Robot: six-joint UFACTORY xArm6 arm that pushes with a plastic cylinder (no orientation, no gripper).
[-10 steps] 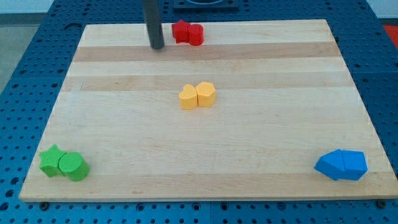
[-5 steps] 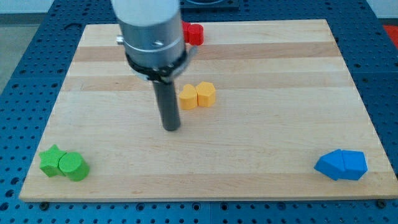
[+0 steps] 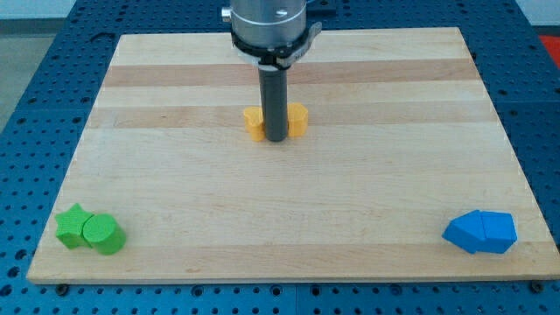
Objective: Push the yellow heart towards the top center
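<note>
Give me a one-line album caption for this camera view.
My tip sits at the near side of the yellow blocks, with green blocks and blue blocks in the bottom corners.

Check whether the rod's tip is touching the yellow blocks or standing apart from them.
Touching, apparently: my tip sits at the near edge between the yellow heart and the other yellow block.
</note>
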